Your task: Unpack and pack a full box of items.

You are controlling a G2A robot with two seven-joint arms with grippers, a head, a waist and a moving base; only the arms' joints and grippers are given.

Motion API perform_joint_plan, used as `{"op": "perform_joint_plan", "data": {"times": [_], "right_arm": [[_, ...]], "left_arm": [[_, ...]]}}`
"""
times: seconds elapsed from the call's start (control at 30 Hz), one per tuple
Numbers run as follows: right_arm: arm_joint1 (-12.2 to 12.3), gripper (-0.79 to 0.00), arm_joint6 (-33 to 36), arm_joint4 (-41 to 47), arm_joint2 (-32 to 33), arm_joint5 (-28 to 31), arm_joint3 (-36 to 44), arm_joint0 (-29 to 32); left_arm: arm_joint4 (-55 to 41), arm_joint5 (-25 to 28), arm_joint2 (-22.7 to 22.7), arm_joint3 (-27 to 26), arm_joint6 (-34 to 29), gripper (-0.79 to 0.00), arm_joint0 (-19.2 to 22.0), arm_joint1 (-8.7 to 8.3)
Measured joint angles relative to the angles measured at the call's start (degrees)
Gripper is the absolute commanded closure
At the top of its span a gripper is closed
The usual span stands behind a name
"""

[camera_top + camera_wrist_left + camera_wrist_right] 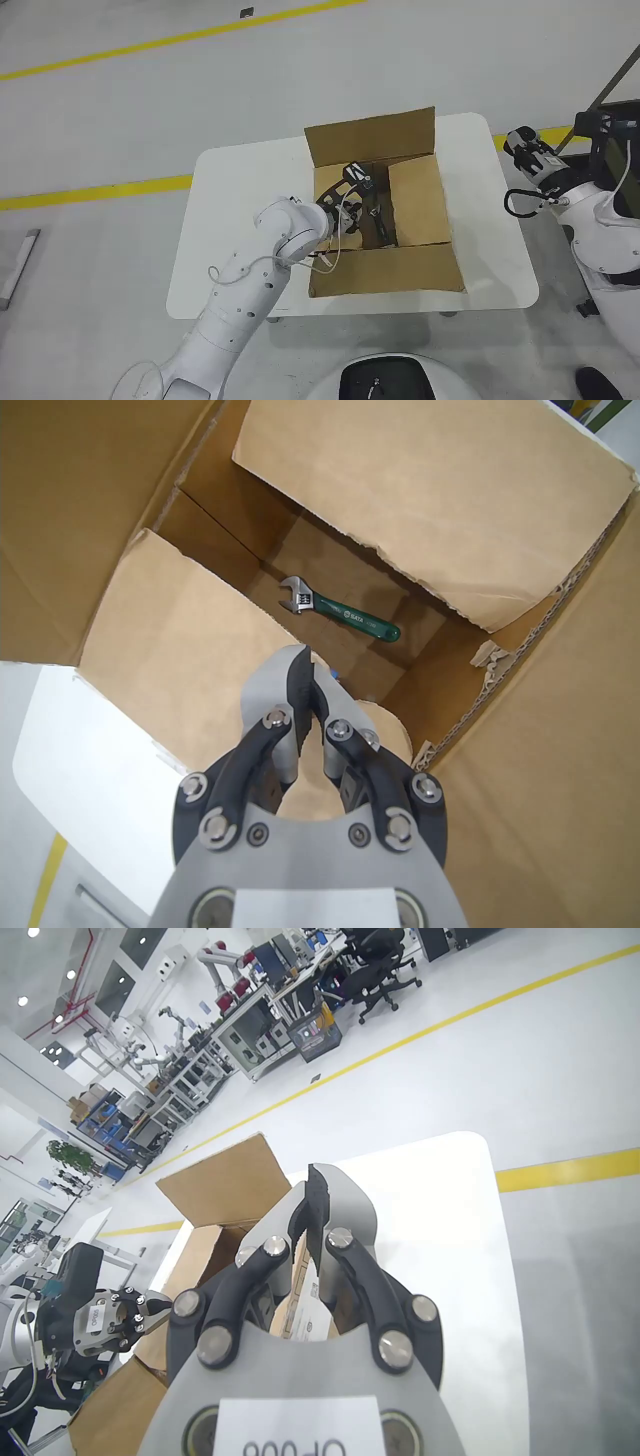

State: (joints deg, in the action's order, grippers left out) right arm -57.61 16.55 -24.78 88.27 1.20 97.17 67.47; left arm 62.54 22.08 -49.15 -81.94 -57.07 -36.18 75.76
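- Left tool point(306, 680) sits closest to its own camera, its two fingers pressed together, pads meeting, nothing between them.
- It hangs over the open box point(525, 775), just above one inner flap point(175, 625) that lies partly across the opening.
- Down on the box floor lies a wrench point(340, 615). It is flat, with a green handle and a bare metal head, and the head is close to the foot of a wall. The left tool is well above it and not touching it.
- On the other side a second flap point(425, 500) leans in over the opening. Its free edge is torn and ragged.
- From the top view the box stands in the middle of the white bench point(240, 220). The far flap is up, the near one is folded outward, and the left arm point(285, 230) comes in over the box's left edge.
- Right tool point(312, 1210) is likewise pressed together and empty — held by the bench's right edge, well apart from the box.
- Yellow floor lines point(90, 190) run past the bench on the pale floor.
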Motion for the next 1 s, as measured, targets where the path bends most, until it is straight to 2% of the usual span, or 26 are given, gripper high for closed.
{"op": "perform_joint_plan", "data": {"times": [0.43, 0.47, 0.5, 0.53, 0.73, 1.0], "right_arm": [[-0.4, 0.0, 3.46, -0.44, -1.61, -0.26, -1.1, -1.75], [-0.43, 0.0, 3.6, -0.41, -1.71, -0.27, -1.22, -1.82], [-0.48, 0.0, 3.74, -0.32, -1.82, -0.34, -1.47, -1.94], [-0.53, 0.0, 3.77, -0.11, -1.89, -0.42, -1.68, -2.04], [-1.02, 0.0, 2.75, 0.57, -3.5, -0.39, -5.02, -3.21], [-2.53, 0.0, 3.05, 0.37, -11.1, 0.32, -14.11, -7.6]], "left_arm": [[-0.22, 0.63, 1.15, 1.83, -0.85, -0.015, 0.35, 0.45], [-0.17, 0.65, 1.13, 1.83, -0.79, -0.308, 0.36, 0.46], [-0.14, 0.44, 0.95, 1.7, -0.58, -0.662, 0.37, 0.46], [-0.16, 0.15, 0.69, 1.44, -0.39, -0.785, 0.38, 0.44], [-0.53, -0.06, -1.72, -3.18, -1.31, -0.785, -0.39, -0.11], [0.72, -0.09, -7.57, -13.18, -4.39, -0.785, -4.07, -1.83]]}}
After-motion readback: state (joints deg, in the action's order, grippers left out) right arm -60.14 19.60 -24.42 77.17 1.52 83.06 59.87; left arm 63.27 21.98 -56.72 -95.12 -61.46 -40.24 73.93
